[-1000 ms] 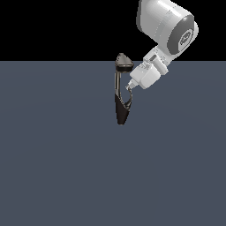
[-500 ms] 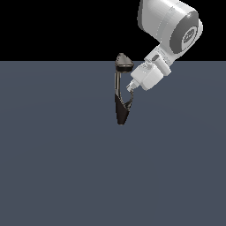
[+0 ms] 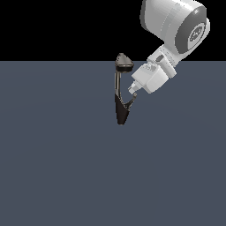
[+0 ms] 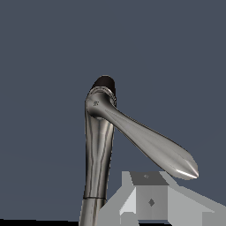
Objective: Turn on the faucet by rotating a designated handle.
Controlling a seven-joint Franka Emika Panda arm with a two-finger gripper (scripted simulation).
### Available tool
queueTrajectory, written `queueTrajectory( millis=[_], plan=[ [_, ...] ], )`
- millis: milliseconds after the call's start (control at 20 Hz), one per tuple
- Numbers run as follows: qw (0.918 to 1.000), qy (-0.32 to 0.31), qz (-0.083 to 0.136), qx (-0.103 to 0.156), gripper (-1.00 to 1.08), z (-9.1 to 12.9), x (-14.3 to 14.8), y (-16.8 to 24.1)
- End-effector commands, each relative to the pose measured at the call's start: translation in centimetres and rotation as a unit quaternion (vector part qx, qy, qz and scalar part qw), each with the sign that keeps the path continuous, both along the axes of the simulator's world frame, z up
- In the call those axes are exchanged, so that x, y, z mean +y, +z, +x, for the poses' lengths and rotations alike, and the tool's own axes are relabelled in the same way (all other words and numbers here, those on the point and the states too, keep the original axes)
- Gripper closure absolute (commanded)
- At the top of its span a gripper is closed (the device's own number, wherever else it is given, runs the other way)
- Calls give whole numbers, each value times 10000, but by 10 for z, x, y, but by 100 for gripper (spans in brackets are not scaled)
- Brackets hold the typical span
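The faucet [image 3: 118, 84] stands mid-scene with a black tapered base [image 3: 121, 112], a slim grey stem and a grey cone head [image 3: 124, 62]. The thin handle [image 3: 130, 102] branches from the base toward the exterior view's right. My gripper [image 3: 132, 90] is at the handle's upper end, beside the stem, and looks shut with nothing between its fingers. In the wrist view the stem [image 4: 99, 150] rises past the gripper [image 4: 148, 190], and the handle [image 4: 150, 143] slants across just in front of the fingertips. I cannot tell whether they touch.
A flat dark grey floor [image 3: 53, 167] surrounds the faucet. The white arm [image 3: 176, 26] reaches in from the exterior view's upper right. Nothing else is in view.
The hand and arm have shifted slightly toward the exterior view's right. The faucet's stem and head have not moved.
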State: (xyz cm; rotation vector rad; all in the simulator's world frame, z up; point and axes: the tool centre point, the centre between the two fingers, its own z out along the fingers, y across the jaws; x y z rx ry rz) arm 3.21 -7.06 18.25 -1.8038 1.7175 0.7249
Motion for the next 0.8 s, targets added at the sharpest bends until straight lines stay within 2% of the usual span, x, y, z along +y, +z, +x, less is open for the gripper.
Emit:
queueTrajectory(
  millis=[0,350,400,450,750],
  plan=[
    [10000,-3,-2,9,108,-3,-5,-5],
    [9999,-26,10,100,108,-26,-40,-42],
    [9999,-26,10,100,108,-26,-40,-42],
    [9999,104,33,-71,108,-12,-20,-19],
    [10000,57,25,-7,108,-8,-39,-40]
  ],
)
